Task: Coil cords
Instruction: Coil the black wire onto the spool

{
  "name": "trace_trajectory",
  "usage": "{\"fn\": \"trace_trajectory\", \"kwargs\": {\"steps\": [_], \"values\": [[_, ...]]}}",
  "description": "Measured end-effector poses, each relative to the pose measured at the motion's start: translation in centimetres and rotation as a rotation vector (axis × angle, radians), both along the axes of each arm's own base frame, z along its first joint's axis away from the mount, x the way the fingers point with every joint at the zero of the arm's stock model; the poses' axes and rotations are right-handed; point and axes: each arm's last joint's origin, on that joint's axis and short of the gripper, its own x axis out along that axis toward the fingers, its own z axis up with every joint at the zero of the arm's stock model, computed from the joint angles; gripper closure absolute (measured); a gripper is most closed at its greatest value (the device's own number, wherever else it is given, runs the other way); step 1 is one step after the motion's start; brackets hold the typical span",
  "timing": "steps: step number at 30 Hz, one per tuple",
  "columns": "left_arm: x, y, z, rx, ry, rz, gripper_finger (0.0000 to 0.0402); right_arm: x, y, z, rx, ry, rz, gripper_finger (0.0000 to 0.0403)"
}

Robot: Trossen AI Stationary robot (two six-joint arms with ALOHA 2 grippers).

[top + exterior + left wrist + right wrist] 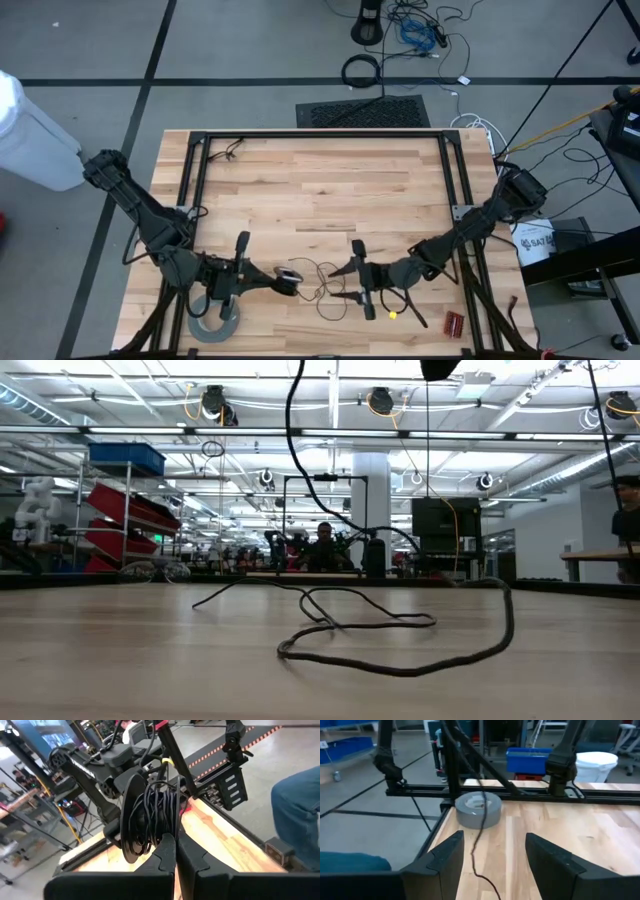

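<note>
The cord is a very thin dark wire joined to a small round black disc [150, 815], and part of the wire is wound on the disc. My left gripper [283, 280] is shut on the disc near the table's front edge. The loose wire [322, 284] lies in slack loops on the wood [400, 660] between the two grippers. My right gripper [352, 275] stands open just right of those loops. In the right wrist view a strand of the wire [477, 832] runs between its spread fingers [495, 850], and I see no contact. My left gripper pinches the disc between its two fingers at the edge nearest the gripper [167, 839], where the wound wire ends. The fingers come in roughly level from the table's left. The disc stands on edge, above the wood, with its wound wire bulging to one side.
A wide grey tape roll [213, 318] lies under my left arm at the front left [477, 810]. A small yellow thing [392, 314] and a red object [453, 322] lie at the front right. Black frame rails [320, 133] run along the table's far and side edges. A person's leg [295, 810] shows beside the table.
</note>
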Motion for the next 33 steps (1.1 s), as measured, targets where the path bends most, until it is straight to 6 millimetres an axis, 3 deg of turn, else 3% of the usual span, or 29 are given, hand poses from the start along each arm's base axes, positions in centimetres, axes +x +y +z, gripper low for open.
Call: {"fn": "trace_trajectory", "kwargs": {"steps": [8,16,33], "values": [[0.0,0.0,0.0,0.015,-0.002,-0.004,0.04,0.5,-0.9,-0.2,-0.079,0.017,0.035,0.0204],[-0.1,-0.1,0.0,0.009,-0.001,-0.008,0.04,0.9,-1.4,-0.3,0.0,0.038,0.111,0.0204],[-0.1,-0.1,0.0,0.022,-0.008,0.021,0.04,0.9,-1.3,-0.2,-0.002,0.034,0.116,0.0204]]}}
